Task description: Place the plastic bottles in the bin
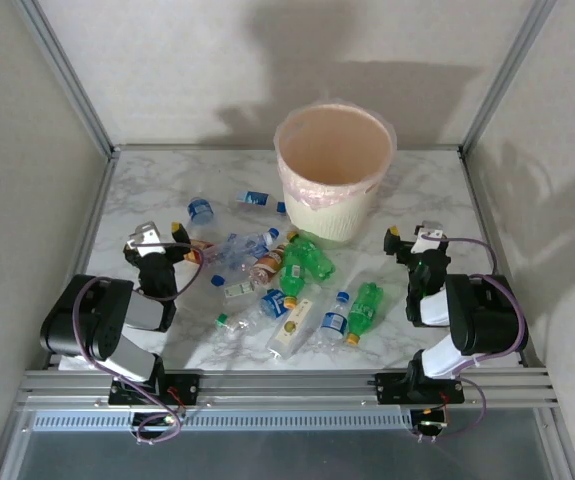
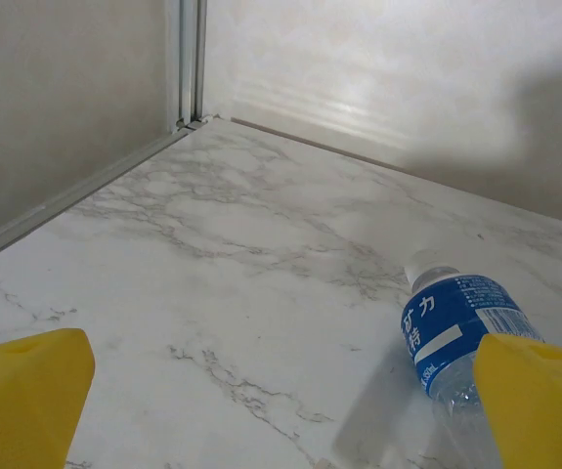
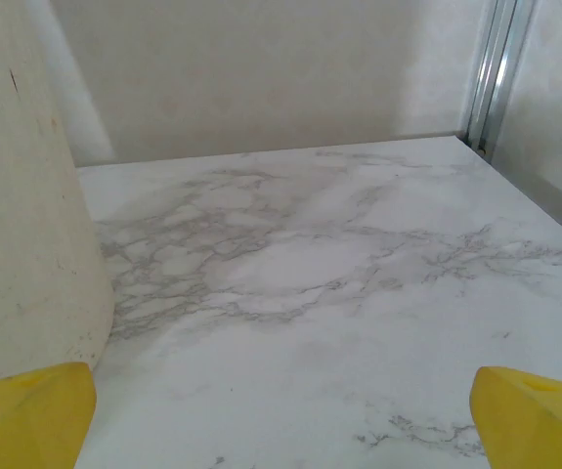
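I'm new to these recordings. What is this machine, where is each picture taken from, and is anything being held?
These are two robot arms bolted to the near edge of a marble-patterned table. The top picture looks down from above and behind them. The other two come from wrist cameras; the yellow shapes at their bottom corners are each arm's own fingers. Clear and green plastic bottles lie scattered in front of a cream bin. The left gripper faces a blue-labelled bottle; the right gripper sits beside the bin. Both are open and hold nothing.
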